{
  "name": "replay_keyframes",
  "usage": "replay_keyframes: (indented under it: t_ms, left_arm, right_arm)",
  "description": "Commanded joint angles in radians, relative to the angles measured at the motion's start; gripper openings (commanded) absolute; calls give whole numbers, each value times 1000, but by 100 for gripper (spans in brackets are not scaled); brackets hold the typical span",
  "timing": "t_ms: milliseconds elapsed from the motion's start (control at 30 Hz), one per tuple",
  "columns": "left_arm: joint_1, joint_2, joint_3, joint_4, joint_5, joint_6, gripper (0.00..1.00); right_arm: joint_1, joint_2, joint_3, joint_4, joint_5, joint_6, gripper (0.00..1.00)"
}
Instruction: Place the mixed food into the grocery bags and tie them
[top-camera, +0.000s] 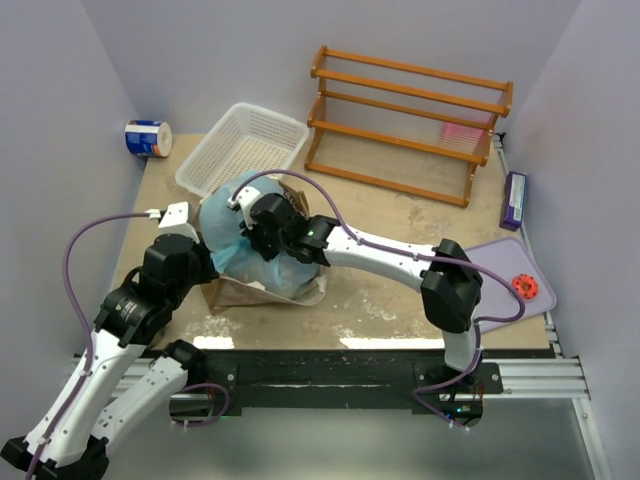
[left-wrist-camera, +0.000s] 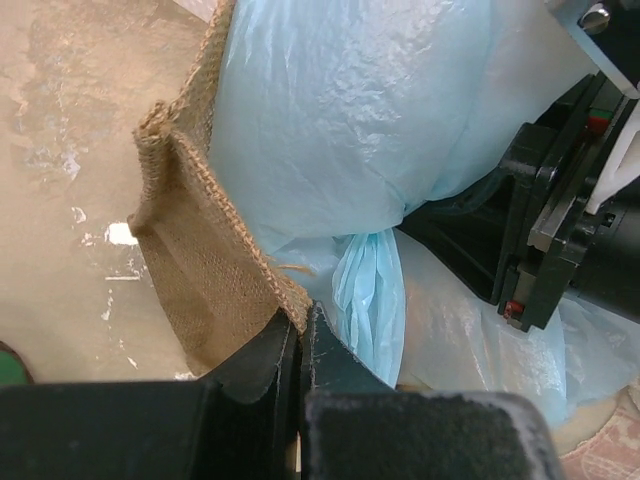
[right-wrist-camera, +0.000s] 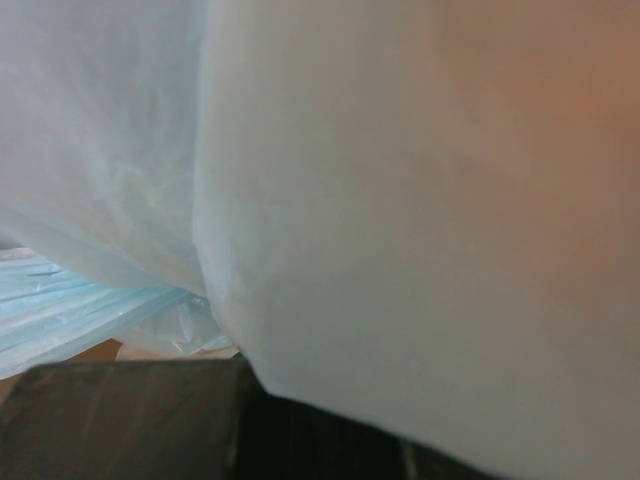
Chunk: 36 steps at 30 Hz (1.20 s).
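Note:
The light blue plastic bag bulges on top of the brown bag at the table's left middle. In the left wrist view the blue bag narrows to a twisted neck. My left gripper is shut on the frayed woven edge of the brown bag, at the bags' left side. My right gripper is pressed into the blue bag from the right. Its wrist view is filled with blue plastic, with its jaws showing only along the bottom edge. The mixed food is out of view.
A white mesh basket stands behind the bags. A blue-and-white can lies at the far left. A wooden rack is at the back. A purple box and a mat with an orange round thing are at the right.

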Motion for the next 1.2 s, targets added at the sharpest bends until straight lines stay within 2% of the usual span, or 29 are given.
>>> replay_keyframes:
  t_ms: [0,33,67,100,133,167,200,267,300,367,533,600,700,733,867,900,933,1000,1033,1167]
  left_arm:
    - [3,10,93,160,-41,79,0]
    - [3,13,99,165,-41,87,0]
    - [3,15,113,168,-38,105,5]
    - [3,16,119,168,-38,117,20]
    - [3,16,133,166,-40,129,30]
    - [3,18,139,166,-43,152,40]
    - [3,20,144,168,-45,165,56]
    - [3,20,157,168,-38,212,67]
    - [5,20,162,171,-32,231,75]
    - [3,18,174,188,-8,287,82]
    - [3,3,190,316,8,378,100]
    - [3,39,202,364,-17,404,100]
    - [3,157,260,401,-31,424,100]
    - [5,182,275,425,-22,424,100]
    - [47,315,326,530,26,433,100]
    - [76,338,340,542,53,432,100]
    - [166,357,364,545,154,411,100]
    - [276,403,377,568,280,377,100]
    - [376,414,378,576,378,346,100]
    - [547,440,371,578,504,305,100]
  right_arm:
    - [-17,30,-2,-253,-16,23,4]
    - [-17,10,12,-256,-32,21,11]
    - [-17,-28,38,-258,-56,18,30]
    - [-17,-50,51,-258,-75,20,41]
    - [-17,-68,61,-258,-87,17,51]
    - [-17,-85,86,-267,-98,15,65]
    - [-17,-120,100,-273,-122,16,72]
    - [-17,-148,144,-299,-153,12,86]
    - [-16,-170,161,-310,-170,10,90]
    - [-17,-190,211,-347,-176,0,98]
    - [-22,-257,300,-378,-167,-16,99]
    - [-63,-266,313,-369,-191,-8,99]
    - [-206,-280,295,-309,-308,62,99]
    - [-285,-292,260,-286,-331,76,99]
    - [-463,-325,174,-182,-388,139,99]
    - [-493,-338,151,-165,-382,156,99]
    - [-547,-352,97,-149,-379,162,99]
    - [-604,-406,42,-109,-368,187,99]
    - [-659,-430,-15,-100,-365,193,99]
    - [-782,-562,-164,-48,-297,216,99]
